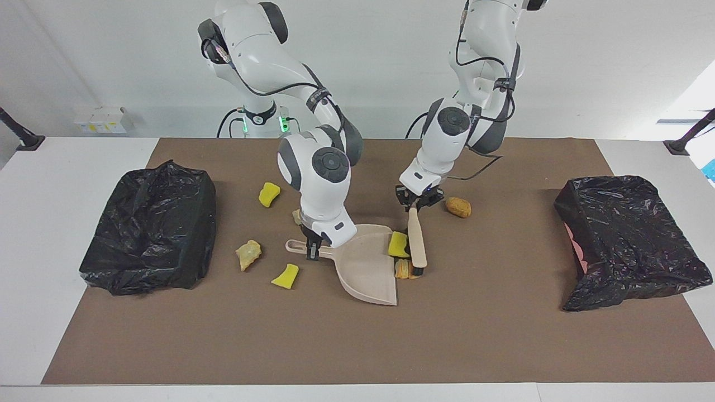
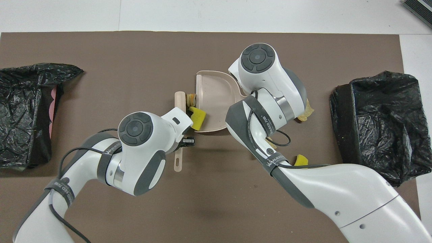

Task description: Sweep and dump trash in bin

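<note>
Seven scraps of trash (image 1: 399, 244) show mid-frame facing, fewer overhead under the arms; left gripper (image 1: 418, 202) pinches the one brush (image 1: 416, 245), right gripper (image 1: 313, 245) the one dustpan (image 1: 366, 268) handle.

facing: high, toward robots | overhead: steeply down | shared: mat (image 1: 357, 346)

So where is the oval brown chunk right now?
In the facing view the brown chunk lies alone on the brown mat, beside the left gripper that holds the brush, toward the left arm's end from the dustpan.
</note>
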